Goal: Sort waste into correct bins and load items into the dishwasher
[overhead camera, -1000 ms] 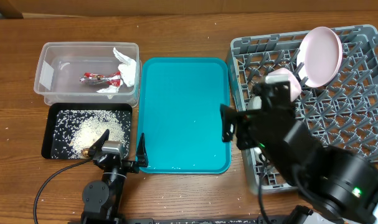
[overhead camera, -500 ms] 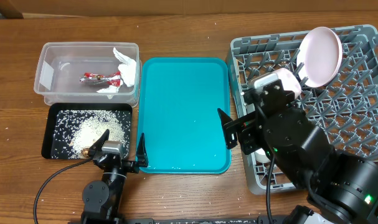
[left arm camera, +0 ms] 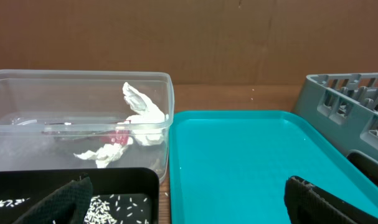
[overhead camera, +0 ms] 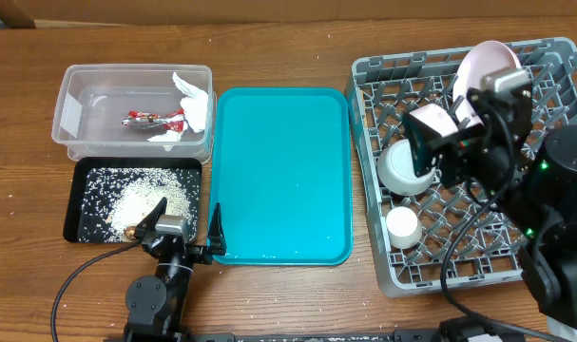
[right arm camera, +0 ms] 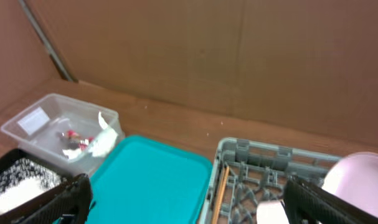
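The clear tub (overhead camera: pixel 74 114) holds the white napkin (overhead camera: pixel 193 100) and the red wrapper (overhead camera: pixel 155 120). The black tray (overhead camera: pixel 79 171) holds the rice scraps (overhead camera: pixel 145 198). The grey rack (overhead camera: pixel 554 57) holds the pink plate (overhead camera: pixel 486 59) on edge, the smaller pink dish (overhead camera: pixel 432 119), the white bowl (overhead camera: pixel 397 169) and the white cup (overhead camera: pixel 402 225). My right gripper (overhead camera: pixel 454 133) is open and empty, raised above the rack. My left gripper (overhead camera: pixel 183 228) is open and empty, low at the table's front, between the black tray and the teal tray. The left wrist view shows the napkin (left arm camera: pixel 142 112) and wrapper (left arm camera: pixel 117 138) through the tub wall.
The teal serving tray (overhead camera: pixel 278 171) lies between the bins and the rack, with only a few specks on it. In the right wrist view it (right arm camera: pixel 151 174) lies below, with the rack (right arm camera: pixel 269 155) to the right and the tub (right arm camera: pixel 58 124) to the left. A cable runs left from the left arm.
My right arm has lifted and swung right, from the rack's left edge to above the rack. The bowl and cup now show. The left arm has not moved.
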Robot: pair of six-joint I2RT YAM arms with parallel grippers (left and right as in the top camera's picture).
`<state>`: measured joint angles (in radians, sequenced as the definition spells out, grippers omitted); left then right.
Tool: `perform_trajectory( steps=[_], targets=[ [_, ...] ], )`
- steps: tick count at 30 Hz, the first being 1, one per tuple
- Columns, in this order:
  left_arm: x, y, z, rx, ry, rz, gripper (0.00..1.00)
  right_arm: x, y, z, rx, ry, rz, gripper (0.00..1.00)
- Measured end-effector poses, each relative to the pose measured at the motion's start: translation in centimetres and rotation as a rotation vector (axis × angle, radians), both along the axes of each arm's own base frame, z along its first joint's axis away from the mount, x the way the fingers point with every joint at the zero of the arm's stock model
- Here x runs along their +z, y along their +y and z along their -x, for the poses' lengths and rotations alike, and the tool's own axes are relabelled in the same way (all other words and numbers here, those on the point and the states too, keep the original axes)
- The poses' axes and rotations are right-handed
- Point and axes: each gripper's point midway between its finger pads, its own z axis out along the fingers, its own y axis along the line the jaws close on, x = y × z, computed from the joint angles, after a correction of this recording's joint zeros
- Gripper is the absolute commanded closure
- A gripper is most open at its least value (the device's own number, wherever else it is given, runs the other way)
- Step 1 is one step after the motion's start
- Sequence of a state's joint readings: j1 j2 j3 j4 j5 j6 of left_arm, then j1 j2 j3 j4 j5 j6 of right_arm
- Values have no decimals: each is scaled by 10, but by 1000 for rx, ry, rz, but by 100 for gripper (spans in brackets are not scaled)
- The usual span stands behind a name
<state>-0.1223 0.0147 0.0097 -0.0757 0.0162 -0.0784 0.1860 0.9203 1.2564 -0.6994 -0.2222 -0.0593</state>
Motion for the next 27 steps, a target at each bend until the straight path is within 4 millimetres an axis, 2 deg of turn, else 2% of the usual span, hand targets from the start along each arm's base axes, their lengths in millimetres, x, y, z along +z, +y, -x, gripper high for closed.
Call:
perform_trajectory(
  steps=[2,6,13,15,20,22,27],
  targets=[
    [0,0,0,0,0,0,0,-14,0,2,17,-18,-8,0],
    [0,0,0,0,0,0,0,-44,1,21,47,-73,-16,0],
    [0,0,0,0,0,0,0,-73,-5,64,59,-264,-46,0],
    [0,0,0,0,0,0,0,-88,-9,68,40,-290,-62,0],
    [0,0,0,0,0,0,0,-142,-22,69,-32,-261,-114,0],
    [0,0,0,0,0,0,0,-156,-26,68,-52,-257,-125,0],
    [0,0,0,0,0,0,0,-171,-29,65,-74,-277,-145,0]
  ],
)
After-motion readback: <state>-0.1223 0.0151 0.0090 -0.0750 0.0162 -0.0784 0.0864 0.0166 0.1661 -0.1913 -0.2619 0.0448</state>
